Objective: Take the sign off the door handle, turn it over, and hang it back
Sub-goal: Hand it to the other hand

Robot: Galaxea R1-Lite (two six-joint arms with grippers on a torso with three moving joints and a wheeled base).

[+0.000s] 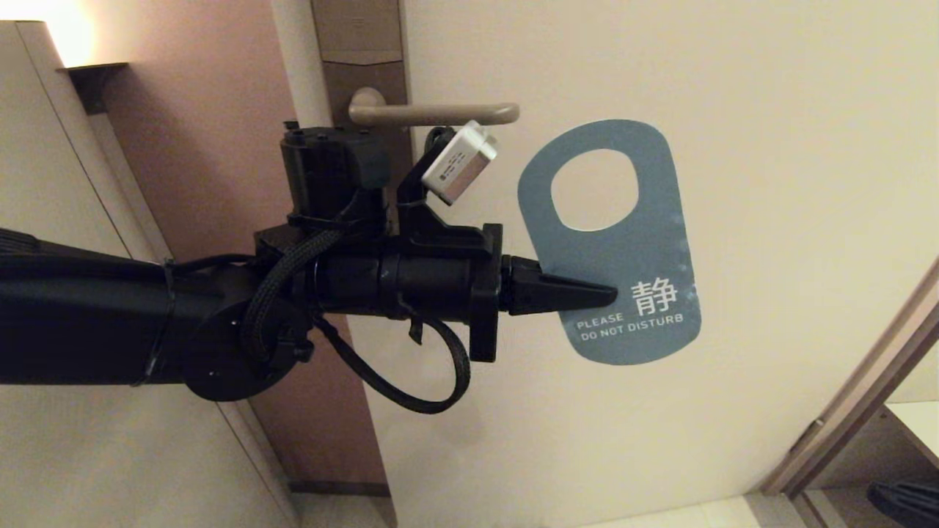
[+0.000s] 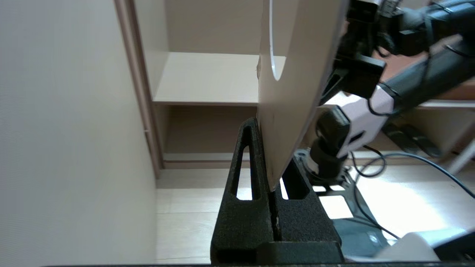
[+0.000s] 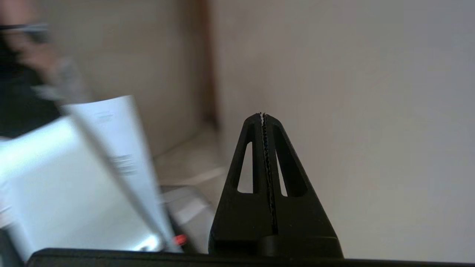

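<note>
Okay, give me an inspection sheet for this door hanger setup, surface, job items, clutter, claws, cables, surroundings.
Surface: cream door, bare behind the sign.
Sign: the sign is off the door handle, held in the air beside and below it, blue "PLEASE DO NOT DISTURB" side facing the head camera, oval hole uppermost.
Door handle: the door handle is level, with nothing hanging on it.
Clutter: nothing seen.
Claws: left claw is shut on the sign's lower part, reaching in from the left; right claw is shut on nothing and just in the head view at lower right.
Cables: black braided cable loops under the left wrist.
Surroundings: door frame at lower right; wall lamp at upper left.
</note>
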